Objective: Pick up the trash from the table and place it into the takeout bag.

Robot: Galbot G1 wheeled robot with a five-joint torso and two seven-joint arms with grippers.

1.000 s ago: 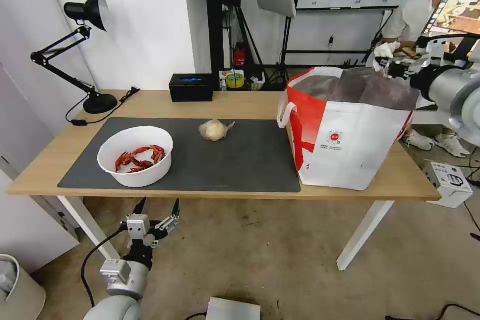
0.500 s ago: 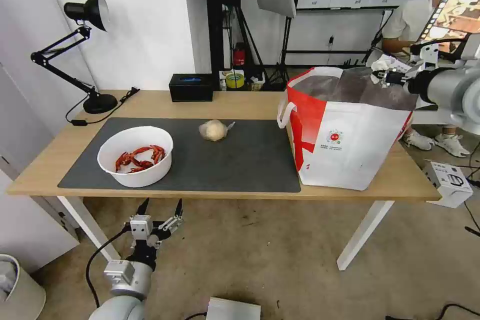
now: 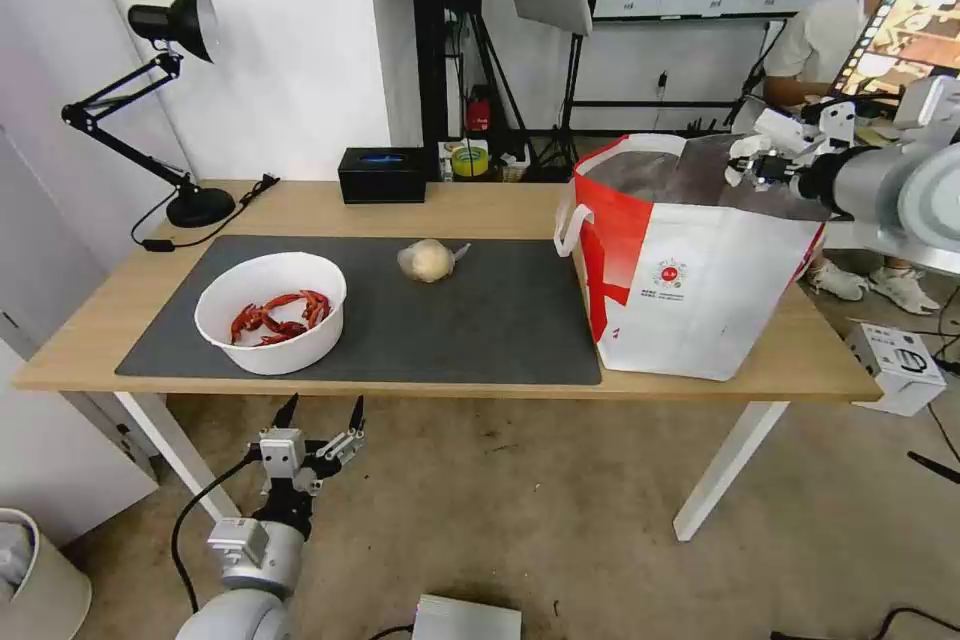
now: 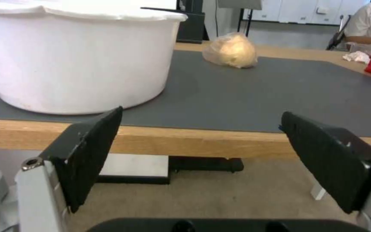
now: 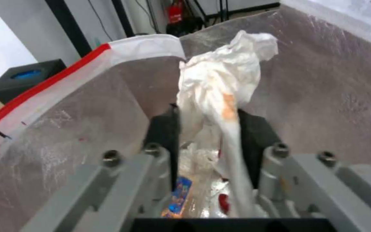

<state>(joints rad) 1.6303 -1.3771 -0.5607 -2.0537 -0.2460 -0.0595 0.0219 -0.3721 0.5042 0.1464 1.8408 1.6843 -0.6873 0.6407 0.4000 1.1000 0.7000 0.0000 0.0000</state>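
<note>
**Tissue over the bag mouth**

My right gripper (image 5: 207,129) hangs above the open takeout bag (image 3: 700,270), fingers (image 5: 164,129) releasing the crumpled tissue (image 5: 220,87). Foil lining below; wrappers lie at the bag's bottom. On the surface (image 3: 300,205) beside the bag: wrapped lump (image 3: 428,260), then the crayfish bowl (image 3: 270,310) farther off. My left gripper (image 3: 318,417) waits below the surface edge near the bowl, fingers (image 4: 91,151) spread.

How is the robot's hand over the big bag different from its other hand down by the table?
The right gripper is up over the open white-and-red takeout bag; the left gripper hangs below the light wooden table's front edge. The right one is letting go of a crumpled white tissue; the left one is open, holding nothing. Both have dark fingers.
</note>
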